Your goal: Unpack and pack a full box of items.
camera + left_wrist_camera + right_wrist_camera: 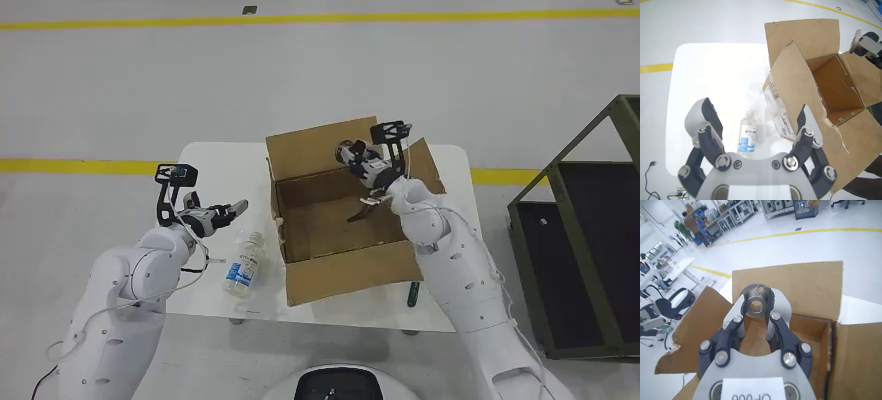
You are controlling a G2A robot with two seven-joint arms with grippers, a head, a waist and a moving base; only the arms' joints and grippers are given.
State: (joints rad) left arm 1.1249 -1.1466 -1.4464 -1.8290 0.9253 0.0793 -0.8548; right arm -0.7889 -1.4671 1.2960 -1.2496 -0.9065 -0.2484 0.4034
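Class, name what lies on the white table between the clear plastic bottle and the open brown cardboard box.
A see-through piece of plastic lies between the clear plastic bottle and the open brown cardboard box, in the left wrist view.

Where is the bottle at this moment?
In the top view the bottle lies on the table, left of the box, near the open left pincer.
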